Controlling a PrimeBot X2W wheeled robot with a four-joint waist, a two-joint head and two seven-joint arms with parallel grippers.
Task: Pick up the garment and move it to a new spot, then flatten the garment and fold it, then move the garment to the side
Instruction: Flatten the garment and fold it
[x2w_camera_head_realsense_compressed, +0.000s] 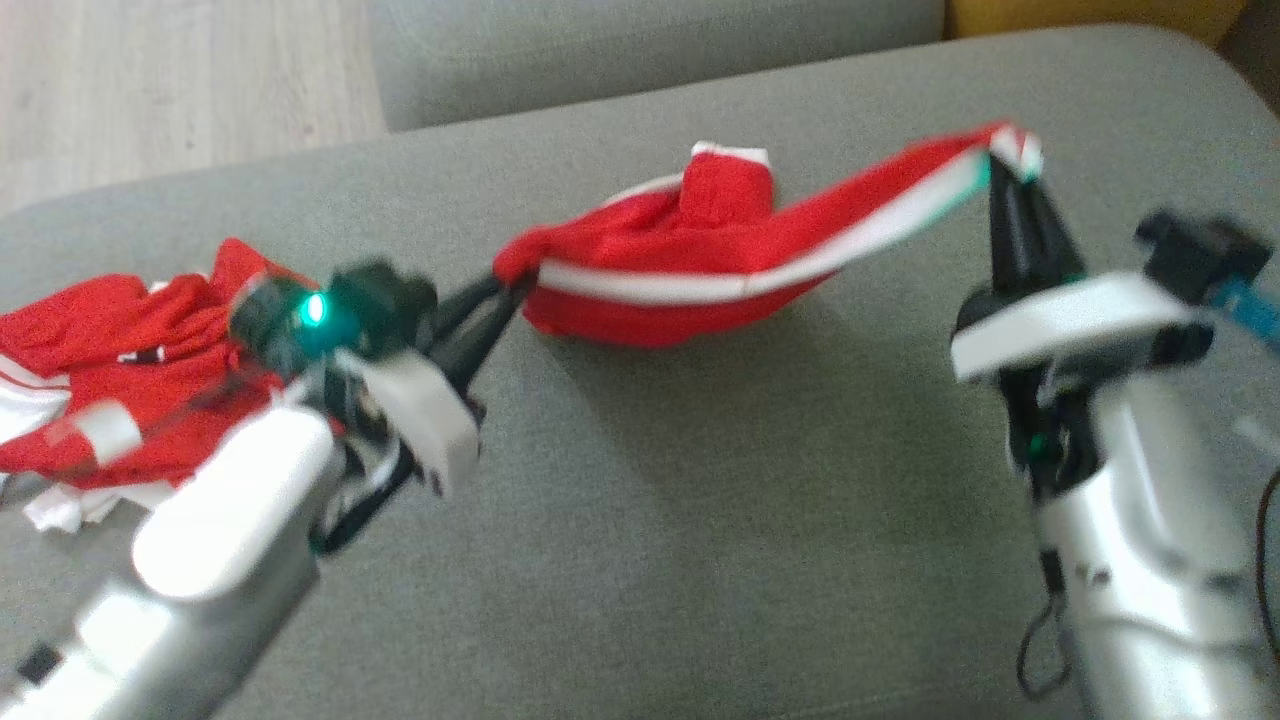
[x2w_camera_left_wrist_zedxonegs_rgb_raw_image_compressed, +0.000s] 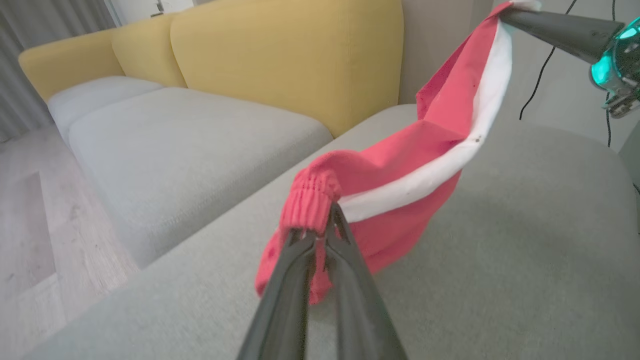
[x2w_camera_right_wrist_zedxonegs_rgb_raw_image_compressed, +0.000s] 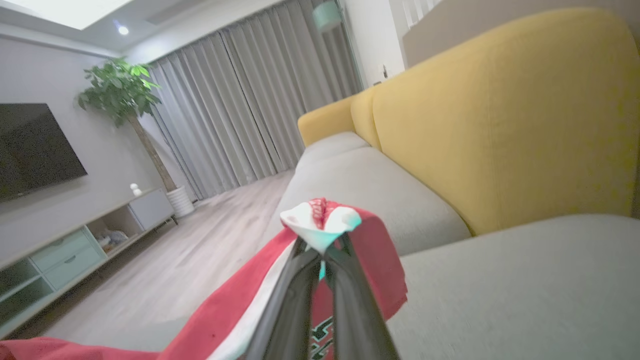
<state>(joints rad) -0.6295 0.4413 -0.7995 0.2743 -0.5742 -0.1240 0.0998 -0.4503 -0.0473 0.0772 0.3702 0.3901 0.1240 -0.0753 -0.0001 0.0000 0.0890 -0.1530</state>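
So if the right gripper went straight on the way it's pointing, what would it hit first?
Past the garment it grips, likely the grey seat cushion of the sofa ahead, though depth is unclear.

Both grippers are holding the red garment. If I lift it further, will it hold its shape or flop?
Likely floppy: the red garment sags in the middle between the left gripper and right gripper. Probably light, since small pinches hold its ends aloft. The ribbed cuff bunched at the left fingers should resist slipping.
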